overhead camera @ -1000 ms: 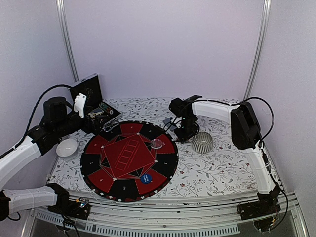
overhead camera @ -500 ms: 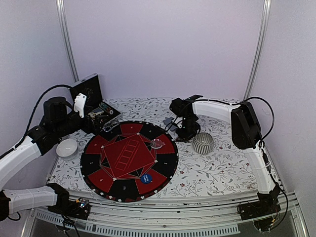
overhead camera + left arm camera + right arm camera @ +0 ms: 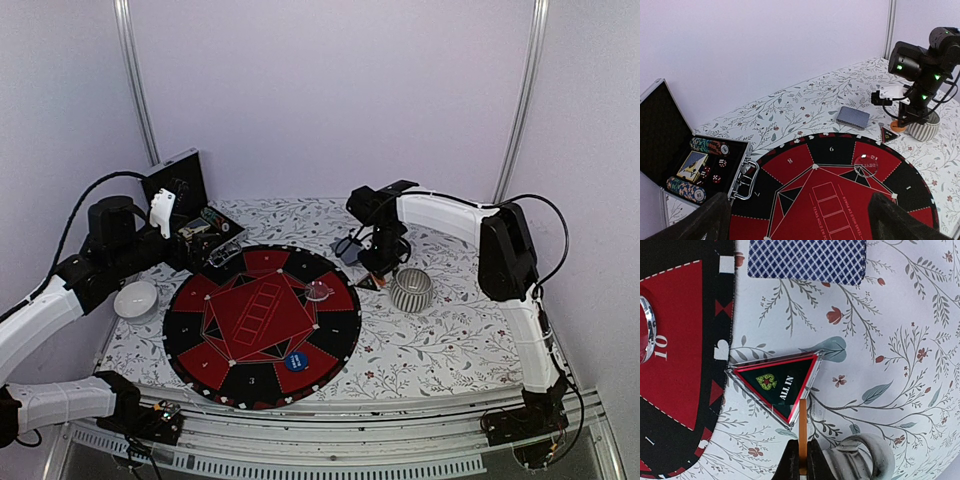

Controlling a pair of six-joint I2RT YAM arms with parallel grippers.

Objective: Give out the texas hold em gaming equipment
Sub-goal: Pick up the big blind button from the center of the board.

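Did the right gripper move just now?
Yes. Against the still cup, the right gripper moved a little up the picture, pinching an orange disc.

I'm seeing the grey-blue card deck (image 3: 807,260) lying face down toward the bench's far edge. The orange disc (image 3: 802,425) is being pinched on edge in the right tool (image 3: 801,462). The blue disc (image 3: 295,363) is lying flat nearer the near edge.

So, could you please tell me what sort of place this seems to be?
Probably a robot lab booth staged for poker: plain walls with metal posts, a left arm and right arm, plus a round poker mat near an open case of chips.
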